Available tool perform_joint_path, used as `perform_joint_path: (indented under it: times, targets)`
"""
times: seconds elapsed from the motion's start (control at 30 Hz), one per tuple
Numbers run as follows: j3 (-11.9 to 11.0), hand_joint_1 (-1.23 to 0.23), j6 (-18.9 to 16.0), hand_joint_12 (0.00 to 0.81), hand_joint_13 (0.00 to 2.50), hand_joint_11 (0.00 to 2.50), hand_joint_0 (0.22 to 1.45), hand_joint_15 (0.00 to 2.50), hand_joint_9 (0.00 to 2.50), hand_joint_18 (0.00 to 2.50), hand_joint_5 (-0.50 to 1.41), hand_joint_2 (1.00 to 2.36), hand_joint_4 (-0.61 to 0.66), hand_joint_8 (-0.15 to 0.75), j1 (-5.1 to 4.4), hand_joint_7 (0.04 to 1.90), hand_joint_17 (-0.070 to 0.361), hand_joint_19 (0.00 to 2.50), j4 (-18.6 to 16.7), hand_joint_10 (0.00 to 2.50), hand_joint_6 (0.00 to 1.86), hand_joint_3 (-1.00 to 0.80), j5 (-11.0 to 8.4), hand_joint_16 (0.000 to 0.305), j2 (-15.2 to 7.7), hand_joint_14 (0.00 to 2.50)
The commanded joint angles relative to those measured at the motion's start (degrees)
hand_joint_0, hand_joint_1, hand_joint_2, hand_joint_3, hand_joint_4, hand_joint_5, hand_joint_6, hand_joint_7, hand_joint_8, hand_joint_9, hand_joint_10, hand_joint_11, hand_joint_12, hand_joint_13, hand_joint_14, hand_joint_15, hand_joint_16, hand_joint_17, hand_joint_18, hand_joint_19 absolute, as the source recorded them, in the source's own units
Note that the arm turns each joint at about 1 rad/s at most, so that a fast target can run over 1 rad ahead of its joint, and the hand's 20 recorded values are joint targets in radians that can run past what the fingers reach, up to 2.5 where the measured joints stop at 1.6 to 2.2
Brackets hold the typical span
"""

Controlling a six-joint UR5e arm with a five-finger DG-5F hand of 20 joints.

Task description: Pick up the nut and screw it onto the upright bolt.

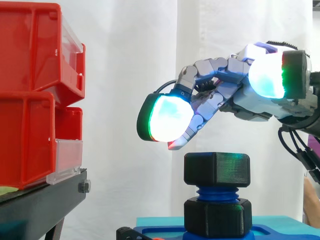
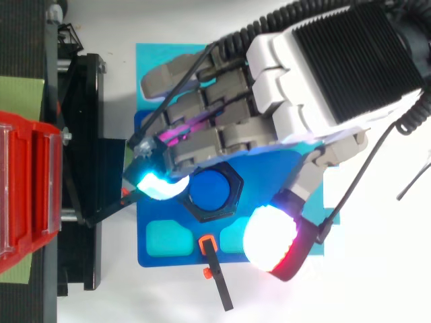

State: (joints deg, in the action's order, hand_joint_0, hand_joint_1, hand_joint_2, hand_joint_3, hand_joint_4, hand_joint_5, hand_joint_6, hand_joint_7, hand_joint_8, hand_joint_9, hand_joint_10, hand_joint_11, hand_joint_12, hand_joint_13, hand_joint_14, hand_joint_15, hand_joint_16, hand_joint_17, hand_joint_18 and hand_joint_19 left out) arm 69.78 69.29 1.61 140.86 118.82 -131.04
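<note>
Black nut (image 1: 216, 169) sits on top of the blue upright bolt (image 1: 216, 193), lower centre of my side view. I see the hand (image 1: 220, 95) hovering just above it, fingers loosely bent, thumb spread wide, gripping nothing.

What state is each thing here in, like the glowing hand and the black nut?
Robot hand with glowing pads: open, hovering over the nut, holding nothing.
Black hexagonal plastic nut: sitting on the bolt's top, threads bare below it.
Blue threaded plastic bolt: upright.
Red plastic bins: stacked on the black stand.
</note>
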Motion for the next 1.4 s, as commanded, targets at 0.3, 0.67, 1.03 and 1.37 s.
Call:
perform_joint_path:
  times: [0.3, 0.67, 1.03, 1.37]
  targets:
    - [0.18, -0.16, 0.14, 0.205, 0.65, 0.0, 0.52, 0.0, 0.87, 0.4, -0.09, 1.0, 0.2, 0.205, 0.15, 0.76, 0.053, 0.06, -1.82, 0.0, 0.5, -0.5, 0.89, 0.023, -1.5, 0.0]
    - [0.18, -0.16, 0.14, 0.206, 0.67, 0.0, 0.52, 0.0, 0.88, 0.41, -0.08, 1.0, 0.21, 0.217, 0.41, 0.83, 0.051, 0.07, -1.38, 0.0, 0.5, -0.5, 0.89, 0.023, -1.5, 0.0]
    - [0.18, -0.24, 0.23, 0.195, 0.74, 0.0, 0.55, 0.0, 0.97, 0.46, 0.01, 1.0, 0.18, 0.233, 1.11, 1.22, 0.041, 0.04, -0.41, 0.0, 0.5, -0.5, 1.06, 0.018, -1.5, 0.0]
    - [0.18, -0.24, 0.23, 0.176, 0.83, 0.0, 0.55, 0.0, 1.09, 0.53, 0.06, 1.0, 0.13, 0.231, 2.96, 1.33, 0.035, 0.07, -0.85, 0.0, 0.52, -0.5, 3.0, 0.015, -1.5, 0.0]
